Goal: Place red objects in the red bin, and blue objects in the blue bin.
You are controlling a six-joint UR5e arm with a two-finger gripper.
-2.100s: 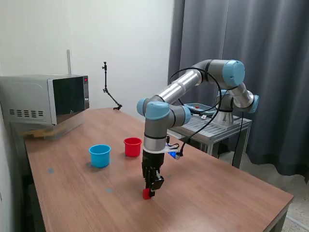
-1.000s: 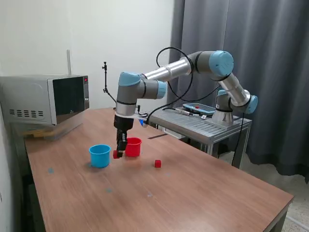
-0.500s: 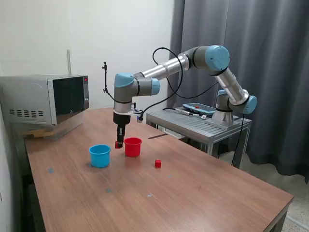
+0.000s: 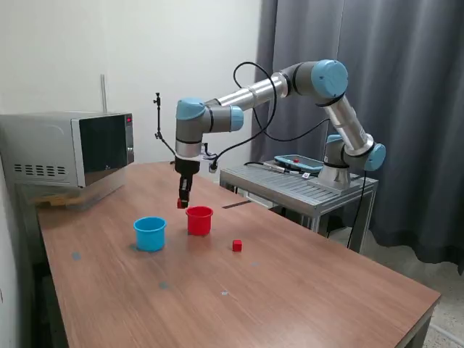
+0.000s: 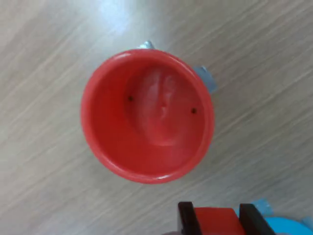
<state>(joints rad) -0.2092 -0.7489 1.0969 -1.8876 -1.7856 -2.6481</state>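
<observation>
One red cube (image 4: 236,246) sits loose on the table (image 4: 304,290) beside the red cup (image 4: 199,220), blue cup (image 4: 150,233) near, while the gripper (image 4: 183,203), pointing down above the red cup's rim, clamps another red cube (image 5: 218,220).

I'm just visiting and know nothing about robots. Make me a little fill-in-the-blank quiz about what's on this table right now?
1. The gripper holds a small cube whose colour is ____.
2. Seen from the wrist camera, the inside of the red cup is ____.
3. In the exterior view, the blue cup stands to the ____ of the red cup.
4. A second red cube lies on the ____, outside both cups.

Missing words: red; empty; left; table
</observation>
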